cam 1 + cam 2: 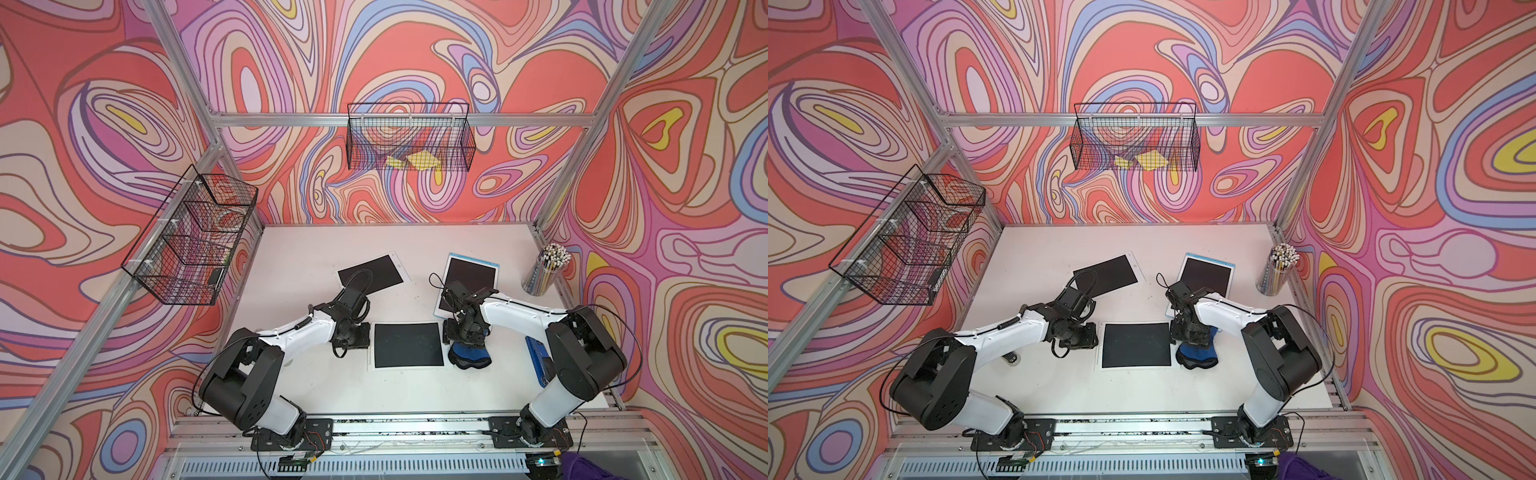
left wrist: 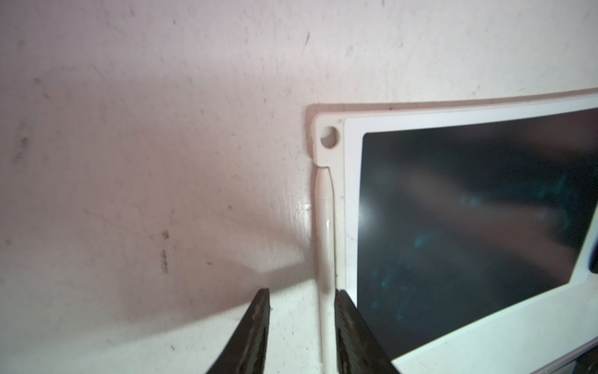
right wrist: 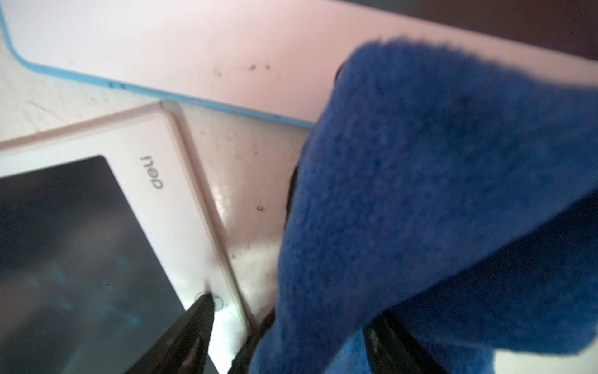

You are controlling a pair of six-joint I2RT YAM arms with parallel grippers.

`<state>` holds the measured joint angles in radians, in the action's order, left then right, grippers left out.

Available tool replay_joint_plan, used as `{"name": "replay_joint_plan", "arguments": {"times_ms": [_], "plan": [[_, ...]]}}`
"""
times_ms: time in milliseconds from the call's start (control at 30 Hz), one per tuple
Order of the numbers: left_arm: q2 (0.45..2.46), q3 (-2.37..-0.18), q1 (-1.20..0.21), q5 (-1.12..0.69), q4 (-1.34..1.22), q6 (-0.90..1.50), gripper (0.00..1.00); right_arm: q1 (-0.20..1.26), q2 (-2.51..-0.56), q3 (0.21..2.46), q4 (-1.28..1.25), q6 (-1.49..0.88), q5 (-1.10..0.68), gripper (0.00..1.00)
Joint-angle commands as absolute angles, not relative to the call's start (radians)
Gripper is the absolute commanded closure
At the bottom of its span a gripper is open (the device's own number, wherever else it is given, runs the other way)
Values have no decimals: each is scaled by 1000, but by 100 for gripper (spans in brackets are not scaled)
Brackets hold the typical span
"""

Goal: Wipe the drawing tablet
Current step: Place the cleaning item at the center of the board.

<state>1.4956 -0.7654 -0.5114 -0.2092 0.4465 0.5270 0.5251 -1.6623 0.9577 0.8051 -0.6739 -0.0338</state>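
Observation:
The drawing tablet [image 1: 407, 345], white-framed with a black screen, lies flat at the table's middle front in both top views [image 1: 1136, 345]. A blue fluffy cloth [image 1: 469, 359] is bunched on the table at the tablet's right edge. My right gripper [image 1: 465, 332] hangs over the cloth. In the right wrist view its jaws [image 3: 291, 320] stand wide with the cloth [image 3: 437, 194] loose between them, and one fingertip [image 3: 205, 304] rests on the tablet's frame [image 3: 181, 226]. My left gripper [image 2: 302, 323] is open at the tablet's left edge, straddling the white stylus [image 2: 325, 226] in its side slot.
Two more tablets lie behind: a tilted white one [image 1: 370, 270] and a blue-rimmed one [image 1: 469, 278]. A cup of pencils [image 1: 548, 270] stands at the back right. Wire baskets hang on the left wall [image 1: 191, 237] and back wall [image 1: 409, 137]. A blue object [image 1: 536, 357] lies under the right arm.

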Motion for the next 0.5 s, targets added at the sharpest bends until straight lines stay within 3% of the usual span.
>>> {"name": "replay_joint_plan", "arguments": {"times_ms": [0, 467], "plan": [[1478, -753, -508, -202, 443, 527, 63, 526, -1724, 939, 703, -676, -20, 26], [1435, -739, -508, -207, 446, 532, 63, 526, -1766, 965, 715, -712, -14, 27]]}}
